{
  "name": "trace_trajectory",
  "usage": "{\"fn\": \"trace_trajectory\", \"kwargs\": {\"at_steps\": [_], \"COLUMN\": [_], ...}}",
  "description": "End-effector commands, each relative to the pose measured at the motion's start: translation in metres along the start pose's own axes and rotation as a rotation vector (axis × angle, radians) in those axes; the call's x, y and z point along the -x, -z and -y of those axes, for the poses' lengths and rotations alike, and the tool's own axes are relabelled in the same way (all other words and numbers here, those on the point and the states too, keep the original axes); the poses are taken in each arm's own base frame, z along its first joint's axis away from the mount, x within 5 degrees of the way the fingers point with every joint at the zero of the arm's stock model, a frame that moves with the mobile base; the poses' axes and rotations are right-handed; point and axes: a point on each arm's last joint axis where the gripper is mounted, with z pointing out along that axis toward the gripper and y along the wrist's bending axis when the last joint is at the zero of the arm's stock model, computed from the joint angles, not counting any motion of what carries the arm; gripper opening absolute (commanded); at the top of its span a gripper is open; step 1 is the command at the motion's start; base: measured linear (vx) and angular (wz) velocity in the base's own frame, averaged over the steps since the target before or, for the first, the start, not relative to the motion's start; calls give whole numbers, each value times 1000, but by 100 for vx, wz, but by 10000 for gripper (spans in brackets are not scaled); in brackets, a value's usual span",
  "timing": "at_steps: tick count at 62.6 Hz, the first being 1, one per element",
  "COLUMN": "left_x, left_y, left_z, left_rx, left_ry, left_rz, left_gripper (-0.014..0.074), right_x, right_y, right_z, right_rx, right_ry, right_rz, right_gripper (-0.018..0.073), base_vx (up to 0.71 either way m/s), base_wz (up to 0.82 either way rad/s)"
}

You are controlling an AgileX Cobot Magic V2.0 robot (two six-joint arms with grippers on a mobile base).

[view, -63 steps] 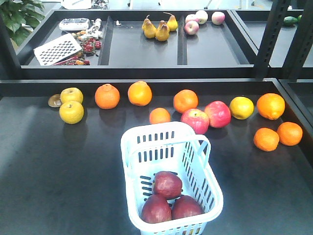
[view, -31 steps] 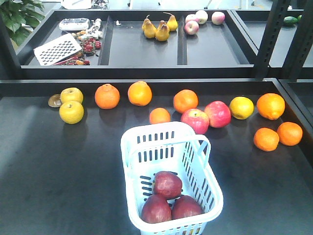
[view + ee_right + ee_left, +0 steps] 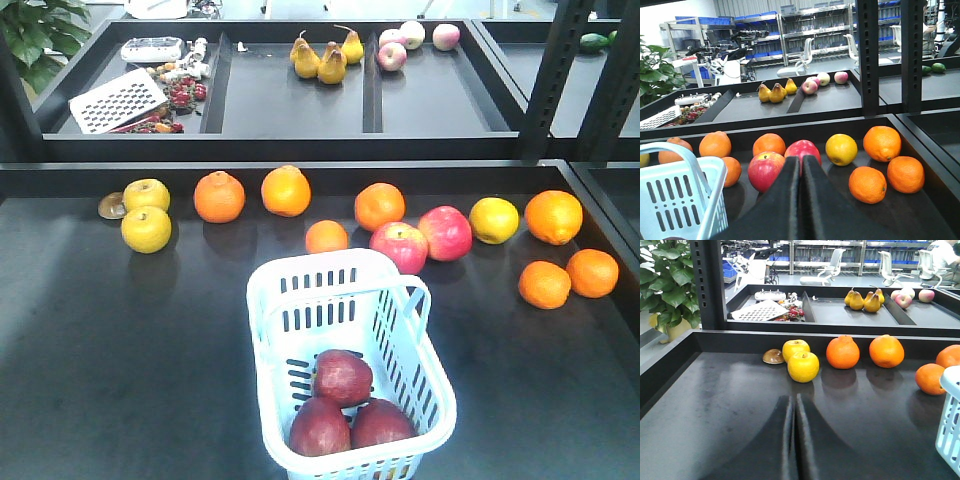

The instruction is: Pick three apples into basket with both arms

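Three dark red apples (image 3: pixel 343 400) sit inside basket (image 3: pixel 300 282), task looks complete. Left pincer (image 3: pixel 795 440) and right pincer (image 3: pixel 801 195) both closed, empty. Risk: stray arm move knocks basket, spills apples onto surface (image 3: pixel 120 380).

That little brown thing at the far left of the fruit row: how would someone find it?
Start at the black table and follow the fruit row to its left end, where two yellow apples sit. The small brown object lies beside the rear one; it is flat, dull brown, and smaller than any fruit.
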Motion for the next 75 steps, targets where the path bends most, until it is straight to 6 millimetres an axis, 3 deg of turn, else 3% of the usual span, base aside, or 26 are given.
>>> {"fn": "trace_trajectory", "kwargs": {"at_steps": [1,75], "left_x": [6,6], "left_y": [1,1], "left_z": [1,1], "left_rx": [-10,-10], "left_ry": [7,7], "left_rz": [80,80], "left_gripper": [-7,-7], "right_x": [3,3], "right_y": [1,1], "right_z": [0,0], "right_rx": [3,3], "right_ry": [14,15], "right_rz": [77,77], "right_gripper": [-4,-4], "base_vx": [0,0], "base_wz": [0,0]}}
